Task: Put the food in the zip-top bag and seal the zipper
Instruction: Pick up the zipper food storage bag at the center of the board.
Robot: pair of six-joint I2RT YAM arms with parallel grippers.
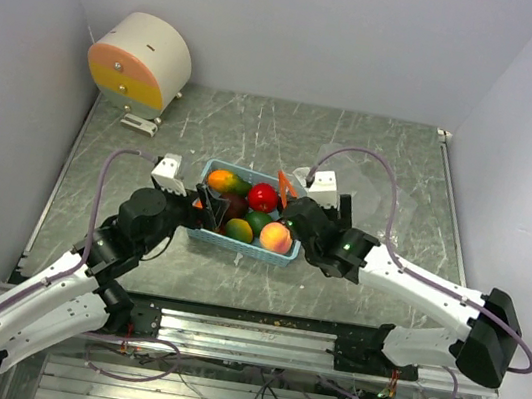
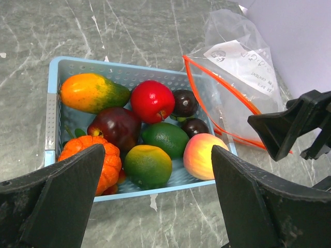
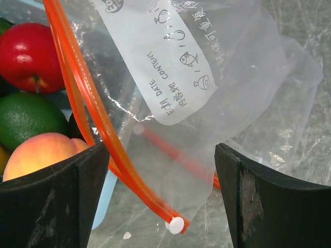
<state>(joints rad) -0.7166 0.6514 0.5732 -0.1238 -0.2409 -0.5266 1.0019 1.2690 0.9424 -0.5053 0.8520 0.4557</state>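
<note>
Left wrist view: a light blue, perforated plastic basket (image 2: 50, 119) is seen on the grey, marble-veined surface (image 2: 155, 31), and all the glossy toy food is heaped inside it. A round red apple (image 2: 151, 101), a smooth peach (image 2: 204, 155), an oval green piece (image 2: 165, 139), a rounded yellow-green piece (image 2: 147, 165), two small dark purple balls (image 2: 183, 102), a dark red fruit (image 2: 116, 128), a ridged orange pumpkin shape (image 2: 83, 147) and an elongated orange-and-green fruit (image 2: 93, 93) can be made out. The left pincer (image 2: 158, 149) is held wide open above the basket's near wall, with its black, matte fingers apart and nothing gripped. A crinkled, clear zip-top bag (image 2: 243, 77) with a printed white label is propped against the basket's right wall. In the right wrist view, the right pincer (image 3: 160, 150) is seen with its jaws spread on either side of the bag's orange zipper strip (image 3: 93, 113), which ends in a small white stud (image 3: 177, 225); the film is not pinched.
</note>
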